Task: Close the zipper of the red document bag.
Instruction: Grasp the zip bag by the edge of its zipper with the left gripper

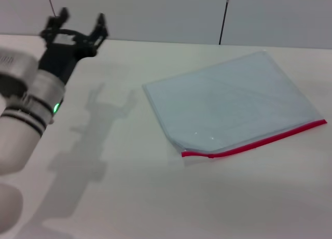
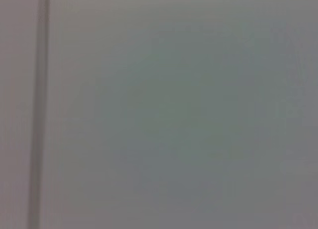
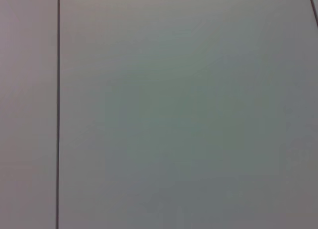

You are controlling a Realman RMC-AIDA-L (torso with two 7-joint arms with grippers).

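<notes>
Both wrist views show only a plain pale grey wall panel (image 2: 179, 114) crossed by a thin dark vertical seam (image 3: 58, 110); neither shows any fingers, the bag or the table. The right arm and its gripper appear in no view, but the gripper is open and held still above the table. In the head view the left arm is cut off at the picture's left edge, and only its white forearm, a grey wrist section with a small green light (image 1: 55, 108) and the black gripper are seen.

The left gripper (image 1: 80, 24) is raised over the far left part of the white table (image 1: 129, 197), pointing away from the robot toward the wall. Its two black fingers (image 1: 99, 25) stand clearly apart with nothing between them. Its shadow falls on the tabletop to the right of the arm.

The large flat rectangular document bag of translucent pale blue-white plastic (image 1: 233, 101) lies flat on the right half of the table, turned at an angle and well apart from the left gripper. The thin bright red zipper strip (image 1: 259, 141) runs along the bag's near edge, from its near-left corner up to the right. Near that left corner the plastic lifts a little above the strip; whether the zipper is parted there, and where its slider sits, is too small to make out.
</notes>
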